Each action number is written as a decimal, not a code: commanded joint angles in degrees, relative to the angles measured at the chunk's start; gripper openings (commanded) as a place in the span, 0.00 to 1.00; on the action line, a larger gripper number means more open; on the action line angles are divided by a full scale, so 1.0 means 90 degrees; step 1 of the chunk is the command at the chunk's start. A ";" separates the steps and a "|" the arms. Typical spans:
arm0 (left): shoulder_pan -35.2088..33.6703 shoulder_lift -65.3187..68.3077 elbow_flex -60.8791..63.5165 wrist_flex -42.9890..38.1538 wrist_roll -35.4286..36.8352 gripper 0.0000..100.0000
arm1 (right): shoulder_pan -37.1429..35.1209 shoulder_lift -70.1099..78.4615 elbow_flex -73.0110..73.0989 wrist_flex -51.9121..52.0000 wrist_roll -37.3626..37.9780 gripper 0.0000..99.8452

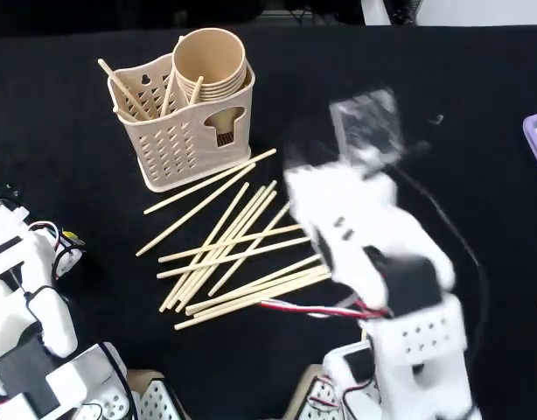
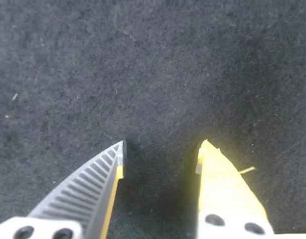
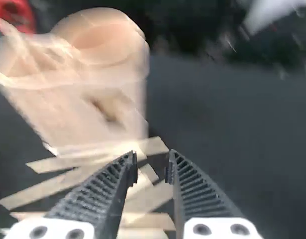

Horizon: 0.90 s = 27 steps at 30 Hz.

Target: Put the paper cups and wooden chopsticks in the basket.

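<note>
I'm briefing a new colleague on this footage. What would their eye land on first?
A loose pile of wooden chopsticks fans across the black table beside the basket. The beige basket holds a stack of paper cups and a few chopsticks. The right pincer is open near the pile.

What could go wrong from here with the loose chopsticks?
1. The chopsticks on the table lie crossed and overlapping. The right gripper, narrowly open near them, may pinch several or scatter the pile.
2. The basket already holds stacked paper cups and leaning chopsticks. A stick pushed in at an angle could catch the rim or tip it.
</note>
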 commanded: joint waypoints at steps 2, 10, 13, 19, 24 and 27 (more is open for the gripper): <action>-0.0073 0.0010 -0.0200 -0.0088 0.0029 0.24 | 0.1602 -0.0542 0.1324 0.0508 0.0527 0.22; -0.0073 0.0010 -0.0200 -0.0088 0.0029 0.24 | 0.2686 0.0171 0.2906 0.0537 0.1582 0.25; -0.0073 0.0010 -0.0200 -0.0088 0.0029 0.24 | 0.3057 0.0718 0.2838 0.0537 0.1817 0.25; -0.0073 0.0010 -0.0200 -0.0088 0.0029 0.24 | 0.3595 0.2281 0.2838 0.0293 0.2383 0.25; -0.0073 0.0010 -0.0200 -0.0088 0.0029 0.24 | 0.3751 0.3707 0.2847 -0.0410 0.2422 0.25; -0.0073 0.0010 -0.0200 -0.0088 0.0029 0.24 | 0.3751 0.4322 0.2642 -0.0518 0.2383 0.25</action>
